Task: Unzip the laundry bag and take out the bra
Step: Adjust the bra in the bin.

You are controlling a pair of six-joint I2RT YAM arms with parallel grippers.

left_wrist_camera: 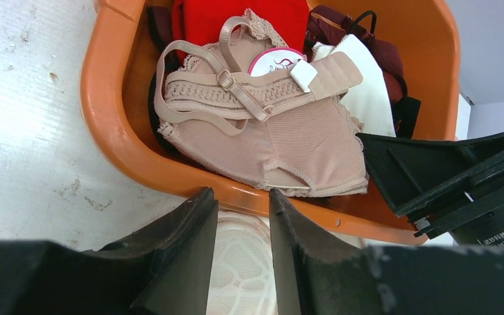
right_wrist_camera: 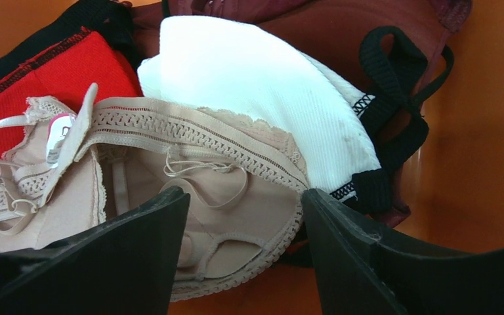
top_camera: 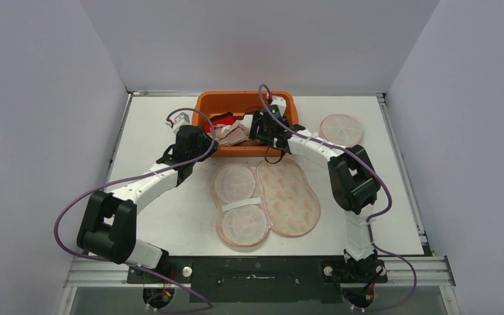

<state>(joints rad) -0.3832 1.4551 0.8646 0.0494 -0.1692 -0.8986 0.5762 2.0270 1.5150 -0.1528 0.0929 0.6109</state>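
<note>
The pink mesh laundry bag (top_camera: pixel 289 197) lies spread open on the table in front of the orange bin (top_camera: pixel 236 96). A beige bra (left_wrist_camera: pixel 282 144) lies in the bin (left_wrist_camera: pixel 105 118) on top of other garments. My left gripper (left_wrist_camera: pixel 243 197) hovers at the bin's near rim, narrowly open, nothing between its fingers; the bag's mesh (left_wrist_camera: pixel 239 262) shows below it. In the top view it (top_camera: pixel 213 141) sits by the bin's left front corner. My right gripper (right_wrist_camera: pixel 246 197) hangs open just above the beige bra (right_wrist_camera: pixel 236 230), inside the bin (top_camera: pixel 257 128).
The bin also holds a white bra (right_wrist_camera: pixel 256 85), a red garment (right_wrist_camera: pixel 59 72) and a dark one with black straps (right_wrist_camera: pixel 394 85). A small round mesh bag (top_camera: pixel 341 129) lies at the back right. Both wrists crowd the bin's front.
</note>
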